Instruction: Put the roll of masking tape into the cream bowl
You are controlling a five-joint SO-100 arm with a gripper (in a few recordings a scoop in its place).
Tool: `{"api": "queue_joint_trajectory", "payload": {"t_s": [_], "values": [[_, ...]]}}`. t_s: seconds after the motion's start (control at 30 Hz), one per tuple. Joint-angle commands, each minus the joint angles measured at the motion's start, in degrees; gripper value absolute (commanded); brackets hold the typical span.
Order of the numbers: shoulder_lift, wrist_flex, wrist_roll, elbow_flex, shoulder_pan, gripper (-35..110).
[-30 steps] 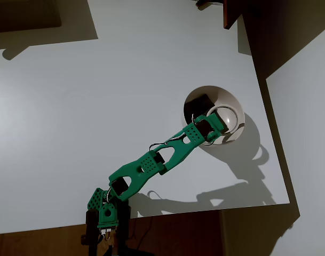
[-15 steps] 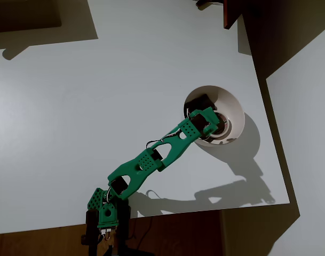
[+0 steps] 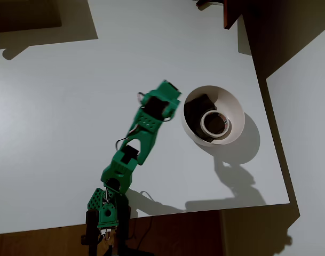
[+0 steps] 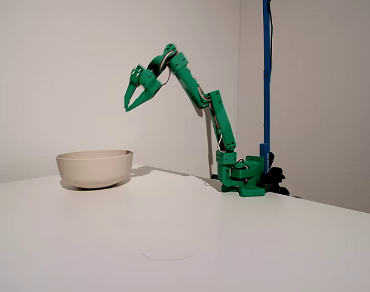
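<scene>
Green arm raised, elbow bent, tool (image 4: 129,104) shut, empty, above cream bowl (image 4: 95,168).

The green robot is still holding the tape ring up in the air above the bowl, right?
Not quite. The gripper is up in the air, but its fingers are empty. The overhead view shows the roll of masking tape already lying inside the cream bowl, next to a dark brown lump. The arm is raised to the side of the bowl, not above it.
</scene>
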Motion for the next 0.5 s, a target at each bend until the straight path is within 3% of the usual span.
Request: {"api": "queue_joint_trajectory", "payload": {"t_s": [0.0, 0.3, 0.47], "values": [[12.92, 5.27, -0.88, -1.05, -8.0, -8], [31.55, 4.75, -4.13, 20.57, -23.47, -8], [46.67, -3.52, -5.8, 43.24, -29.97, -8]]}}
